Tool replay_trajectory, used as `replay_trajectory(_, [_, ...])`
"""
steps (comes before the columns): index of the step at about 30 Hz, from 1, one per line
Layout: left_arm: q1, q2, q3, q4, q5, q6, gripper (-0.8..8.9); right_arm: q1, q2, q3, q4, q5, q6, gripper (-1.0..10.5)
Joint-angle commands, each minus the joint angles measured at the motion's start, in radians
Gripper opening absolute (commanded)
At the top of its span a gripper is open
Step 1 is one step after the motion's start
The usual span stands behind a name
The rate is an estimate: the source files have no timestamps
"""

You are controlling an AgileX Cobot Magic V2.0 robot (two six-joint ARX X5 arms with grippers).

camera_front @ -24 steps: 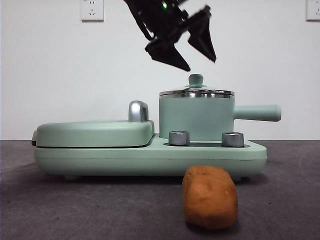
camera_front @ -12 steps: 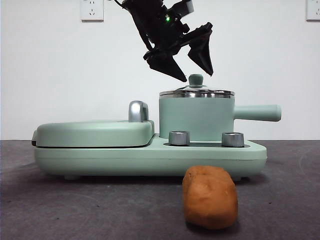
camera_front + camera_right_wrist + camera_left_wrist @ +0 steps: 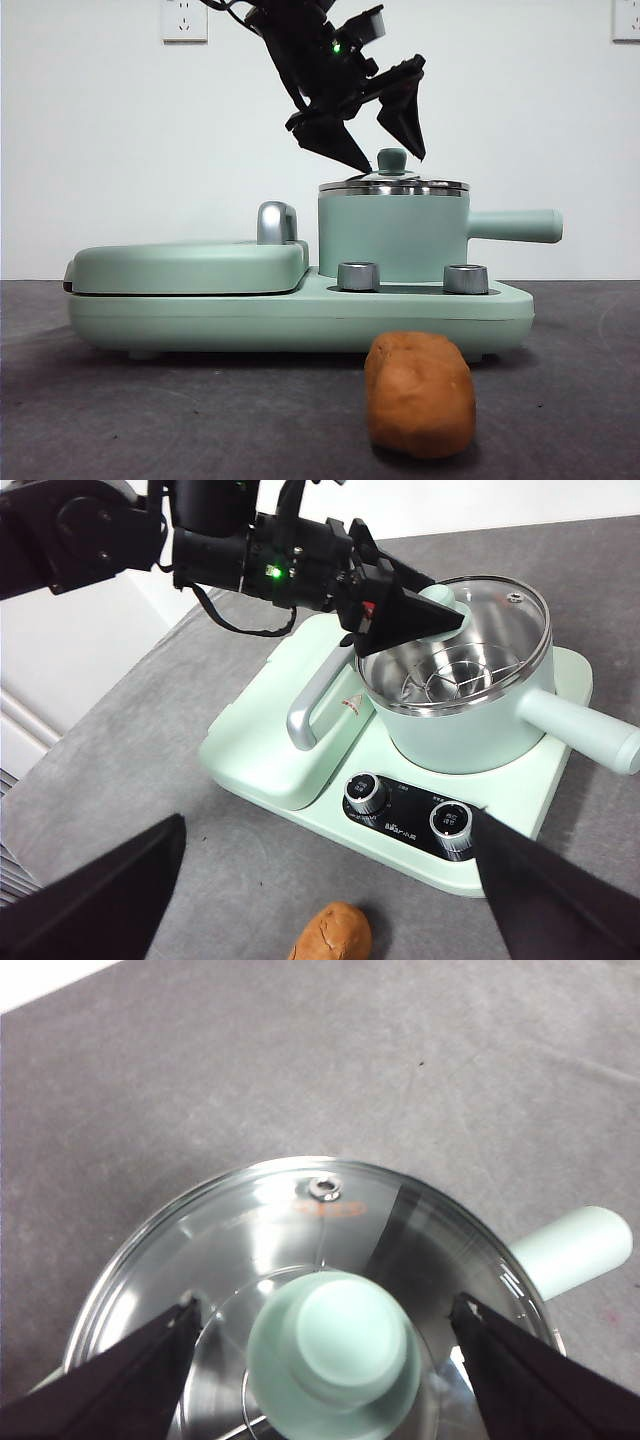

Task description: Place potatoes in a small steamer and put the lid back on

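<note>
Lid (image 3: 300,1290) sits closed on small steamer (image 3: 392,238), its knob (image 3: 335,1355) centred between the spread jaws of left gripper (image 3: 385,157), jaws flanking but not touching it. Potato (image 3: 419,394) lies on the table in front of the cooker base (image 3: 300,312), well clear. Right gripper (image 3: 320,920) waits high, jaws spread. Risk: off-centre closing could make the smooth knob slip out or drag the lid askew.

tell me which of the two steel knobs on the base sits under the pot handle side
The knob on the handle's side of the base; the other knob sits nearer the griddle cover, away from the small steamer handle.
</note>
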Motion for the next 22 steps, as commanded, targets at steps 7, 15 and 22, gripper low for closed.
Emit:
replay_trajectory(7, [-0.005, 0.032, 0.030, 0.018, -0.001, -0.013, 2.74, 0.002, 0.006, 0.018, 0.005, -0.003, 0.004, 4.6])
replay_trajectory(15, [-0.005, 0.032, 0.030, 0.014, -0.001, -0.013, 0.87, 0.002, 0.006, 0.018, 0.005, -0.003, 0.004, 4.6])
replay_trajectory(22, [-0.007, 0.018, 0.051, 0.006, -0.001, -0.013, 0.88, 0.002, 0.006, 0.018, 0.005, 0.003, 0.043, 4.6])
